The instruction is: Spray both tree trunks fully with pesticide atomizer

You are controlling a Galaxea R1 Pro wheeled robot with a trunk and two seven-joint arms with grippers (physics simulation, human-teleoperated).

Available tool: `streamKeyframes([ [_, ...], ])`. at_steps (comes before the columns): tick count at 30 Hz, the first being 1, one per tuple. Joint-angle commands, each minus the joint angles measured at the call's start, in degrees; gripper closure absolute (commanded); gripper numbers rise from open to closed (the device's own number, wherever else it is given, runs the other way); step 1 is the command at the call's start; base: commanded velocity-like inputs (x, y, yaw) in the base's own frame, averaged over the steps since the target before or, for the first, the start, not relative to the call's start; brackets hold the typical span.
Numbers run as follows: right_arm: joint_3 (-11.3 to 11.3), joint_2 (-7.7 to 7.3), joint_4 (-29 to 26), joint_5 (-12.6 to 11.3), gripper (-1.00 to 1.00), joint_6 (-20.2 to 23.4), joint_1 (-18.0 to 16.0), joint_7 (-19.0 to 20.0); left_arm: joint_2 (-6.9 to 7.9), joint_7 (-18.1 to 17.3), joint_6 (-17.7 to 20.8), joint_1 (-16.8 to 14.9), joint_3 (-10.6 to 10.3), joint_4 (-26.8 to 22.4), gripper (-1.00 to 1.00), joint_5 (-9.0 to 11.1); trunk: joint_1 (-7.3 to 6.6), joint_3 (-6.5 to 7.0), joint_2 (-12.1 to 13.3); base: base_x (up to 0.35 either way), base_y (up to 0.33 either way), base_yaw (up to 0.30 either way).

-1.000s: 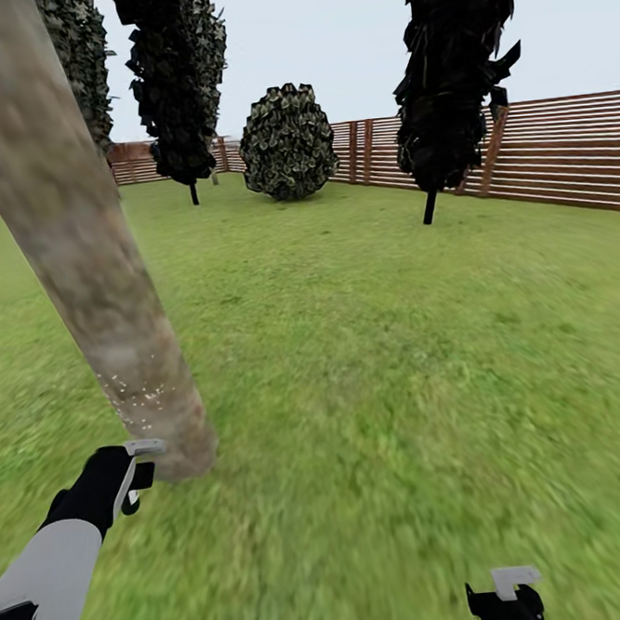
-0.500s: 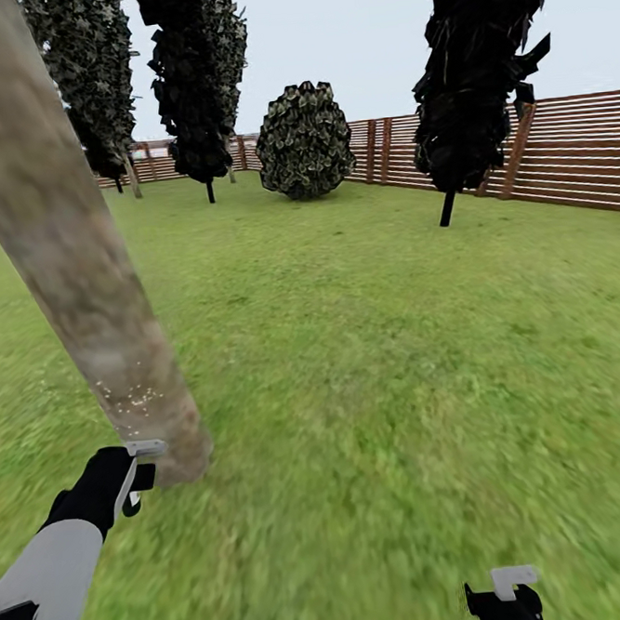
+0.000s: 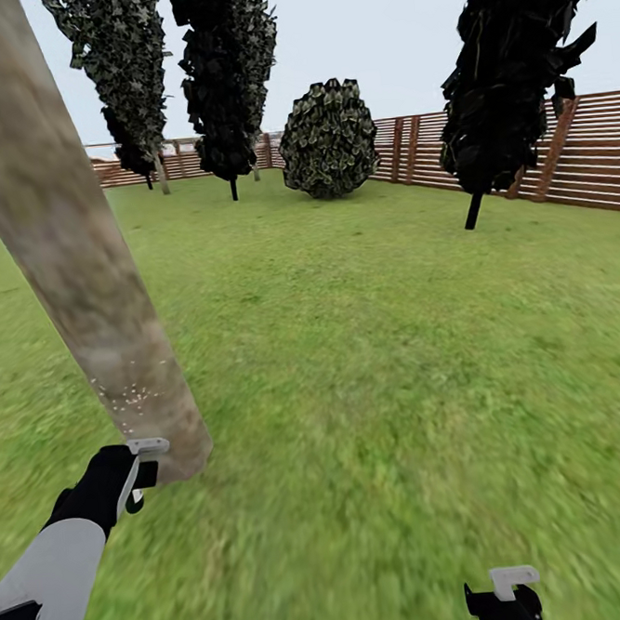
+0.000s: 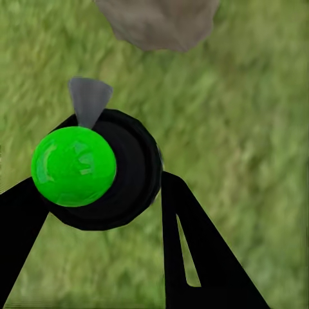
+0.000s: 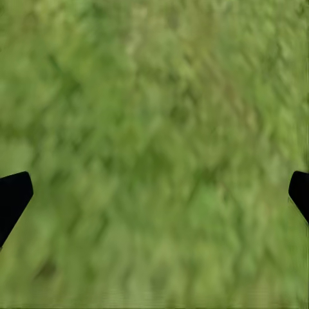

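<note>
Two arms were yours: your left gripper [image 3: 141, 468] was clamped on the pesticide atomizer [image 4: 103, 170], held just beside the base of the tree trunk [image 3: 83, 272], where white pesticide [image 3: 131, 399] specks dotted the bark. Your right gripper [image 5: 154, 190] hung over lawn [image 3: 398, 359], fingers spread wide, holding nothing.
</note>
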Motion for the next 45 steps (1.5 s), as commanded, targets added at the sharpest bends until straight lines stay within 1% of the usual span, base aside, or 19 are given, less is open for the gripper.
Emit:
streamKeyframes([
  [1, 0.27, -0.01, 0.02, 0.08, -1.00, -0.10, -0.02, -0.27, -0.05, -0.03, 0.24, -0.07, 0.16, -0.06, 1.00, -0.19, 0.01, -0.05, -0.02, 0.174, -0.252, 0.275],
  [6, 0.24, -0.04, 0.02, 0.08, -1.00, -0.10, -0.02, -0.27, 0.09, 0.03, 0.25, -0.09, 0.16, 0.04, 1.00, -0.43, 0.01, -0.05, -0.02, 0.181, -0.245, 0.098],
  [9, 0.22, -0.09, 0.02, 0.05, -1.00, -0.12, -0.02, -0.27, 0.64, -0.09, 0.31, -0.03, 0.02, 0.47, 1.00, -0.45, 0.01, -0.05, -0.02, 0.213, -0.221, 0.008],
  [12, 0.26, -0.09, 0.02, 0.05, -1.00, -0.11, -0.02, -0.27, 0.80, 0.08, 0.26, 0.36, 0.02, 0.80, 1.00, -0.44, 0.01, -0.05, -0.02, 0.262, -0.198, 0.001],
  [14, 0.26, -0.08, 0.02, 0.05, -1.00, -0.16, -0.02, -0.27, 0.41, 0.08, -0.07, 1.27, 2.10, 1.25, 1.00, 1.13, 0.01, -0.05, -0.02, 0.165, -0.107, 0.133],
  [15, 0.26, -0.06, 0.02, 0.06, -1.00, -0.17, -0.02, -0.27, 0.29, 0.07, -0.12, 1.62, 2.65, 1.26, 1.00, 1.42, 0.01, -0.05, -0.02, 0.072, -0.046, 0.212],
  [16, 0.27, -0.03, 0.02, 0.07, -1.00, -0.13, -0.02, -0.27, 0.17, 0.08, -0.16, 2.30, 3.15, 1.27, 1.00, 1.70, 0.01, -0.05, -0.02, 0.037, -0.024, 0.243],
  [19, 0.27, -0.01, 0.02, 0.07, -1.00, -0.15, -0.02, -0.27, 0.08, 0.10, -0.22, 3.32, 3.67, 1.33, 1.00, 1.89, 0.01, -0.05, -0.02, 0.013, -0.009, 0.264],
  [23, 0.27, -0.01, 0.02, 0.08, -1.00, -0.18, -0.02, -0.27, 0.00, 0.12, -0.28, 3.50, 3.75, 1.25, 1.00, 1.96, 0.01, -0.05, -0.02, 0.106, -0.017, 0.246],
  [26, 0.27, -0.01, 0.02, 0.08, -1.00, -0.18, -0.02, -0.27, 0.21, 0.14, -0.37, 3.50, 3.72, 1.10, 1.00, 1.85, 0.01, -0.05, -0.02, 0.277, -0.078, 0.064],
  [28, 0.27, -0.06, 0.02, 0.08, -1.00, -0.18, -0.02, -0.27, 0.10, 0.16, -0.43, 3.51, 3.63, 1.08, 1.00, 1.75, 0.01, -0.05, -0.02, 0.297, -0.090, 0.011],
  [29, 0.27, -0.08, 0.02, 0.08, -1.00, -0.18, -0.02, -0.27, 0.07, 0.52, -0.45, 3.51, 3.61, 1.08, 1.00, 1.70, 0.01, -0.05, -0.02, 0.299, -0.091, 0.004],
  [31, 0.27, -0.09, 0.02, 0.08, -1.00, -0.18, -0.02, -0.27, 0.01, 3.26, -0.44, 3.51, 3.59, 1.20, 1.00, 1.93, 0.01, -0.05, -0.02, 0.300, -0.096, 0.001],
  [34, 0.27, -0.09, 0.02, 0.08, -1.00, -0.18, -0.02, -0.27, -0.48, 4.75, -0.39, 3.51, 3.58, 1.24, 1.00, 2.07, 0.01, -0.05, -0.02, 0.277, -0.143, 0.000],
  [38, 0.27, -0.02, 0.02, 0.08, -1.00, -0.18, -0.02, -0.27, -0.90, 4.94, -0.32, 3.51, 3.58, 1.25, 1.00, 2.15, 0.01, -0.05, -0.02, 0.205, -0.205, 0.036],
  [45, 0.27, -0.01, 0.02, 0.08, -1.00, -0.18, -0.02, -0.29, -0.92, 4.34, -0.13, 3.51, 3.64, 1.06, 1.00, 2.18, 0.01, -0.05, -0.02, -0.033, -0.274, 0.256],
])
